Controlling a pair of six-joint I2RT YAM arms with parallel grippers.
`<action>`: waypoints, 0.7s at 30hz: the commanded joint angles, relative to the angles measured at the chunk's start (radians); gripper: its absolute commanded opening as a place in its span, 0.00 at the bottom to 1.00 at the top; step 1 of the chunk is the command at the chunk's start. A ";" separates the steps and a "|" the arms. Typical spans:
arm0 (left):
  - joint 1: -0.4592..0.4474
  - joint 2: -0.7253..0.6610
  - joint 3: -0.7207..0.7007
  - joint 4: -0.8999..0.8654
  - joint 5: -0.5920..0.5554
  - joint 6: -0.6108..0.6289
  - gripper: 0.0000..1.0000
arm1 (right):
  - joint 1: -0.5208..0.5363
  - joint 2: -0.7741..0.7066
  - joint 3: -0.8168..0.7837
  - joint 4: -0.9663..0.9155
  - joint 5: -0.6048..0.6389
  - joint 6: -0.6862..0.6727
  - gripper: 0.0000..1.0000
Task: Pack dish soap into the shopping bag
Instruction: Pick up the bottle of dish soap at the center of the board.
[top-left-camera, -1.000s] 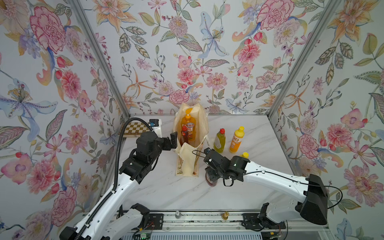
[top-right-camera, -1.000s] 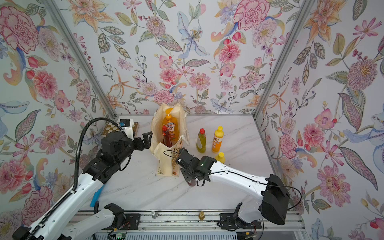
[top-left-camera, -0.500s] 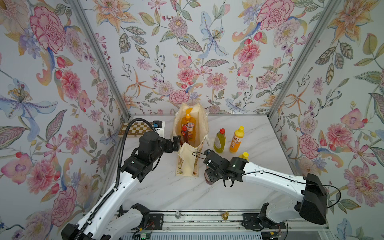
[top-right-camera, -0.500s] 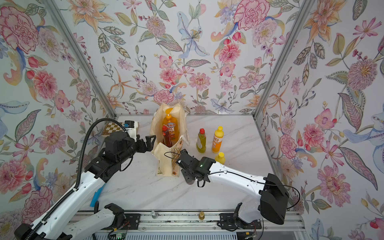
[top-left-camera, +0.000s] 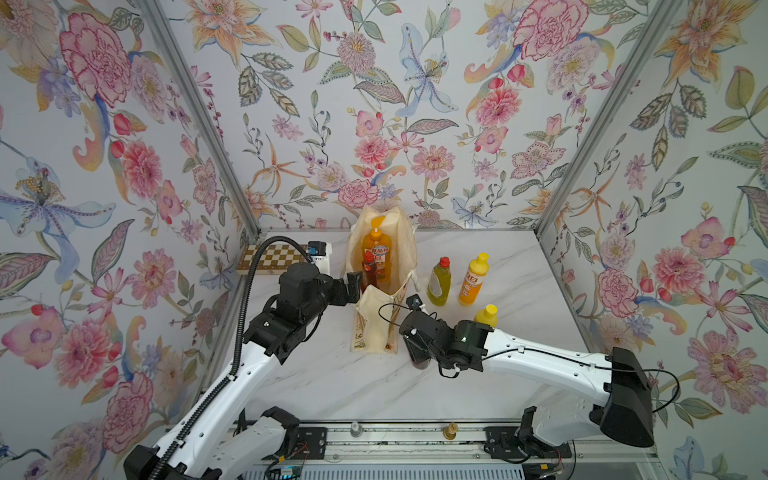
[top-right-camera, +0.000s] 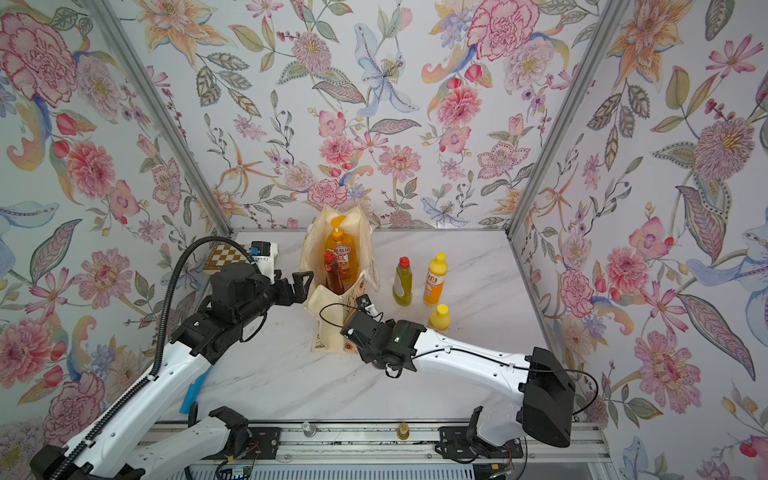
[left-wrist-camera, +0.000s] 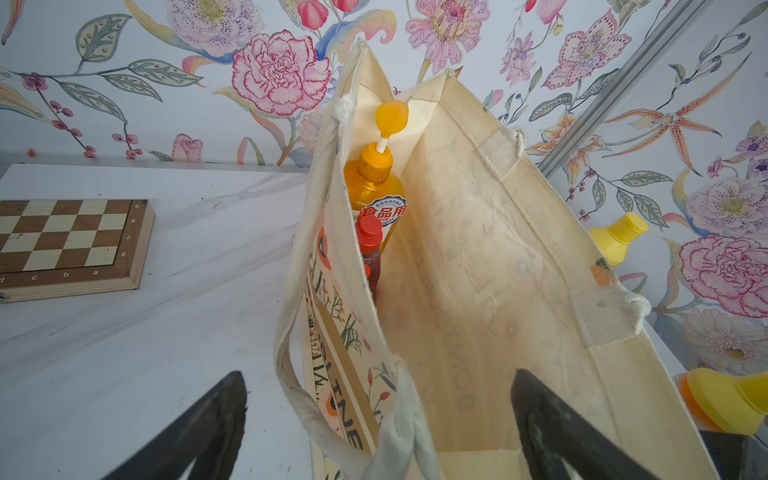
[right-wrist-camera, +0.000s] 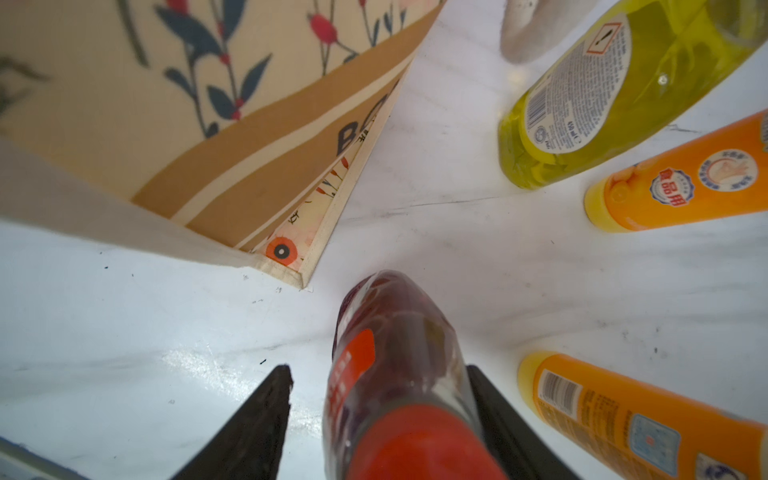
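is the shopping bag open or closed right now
Open: the shopping bag gapes at the top, showing the pump bottle and a red-capped bottle inside.

From high above the near edge of the table (top-left-camera: 519, 266), angled down toward the back wall (top-left-camera: 415, 124), in both top views: the whole scene, nearly alike. From the left wrist, close up, looking into the open shopping bag (left-wrist-camera: 478, 270). From the right wrist, closer yet, looking down past a dark-red bottle (right-wrist-camera: 395, 332) at the table and the bag's lower corner. Shared by all: bag and table.
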 joint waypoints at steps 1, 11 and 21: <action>0.003 0.011 -0.005 0.012 0.013 -0.001 0.99 | 0.002 0.034 0.015 0.001 0.055 0.055 0.67; 0.003 0.015 -0.017 0.032 0.019 -0.004 0.99 | -0.014 0.040 -0.004 0.002 0.077 0.061 0.59; 0.003 0.027 -0.016 0.035 0.022 -0.001 1.00 | -0.016 0.059 -0.024 0.035 0.065 0.068 0.54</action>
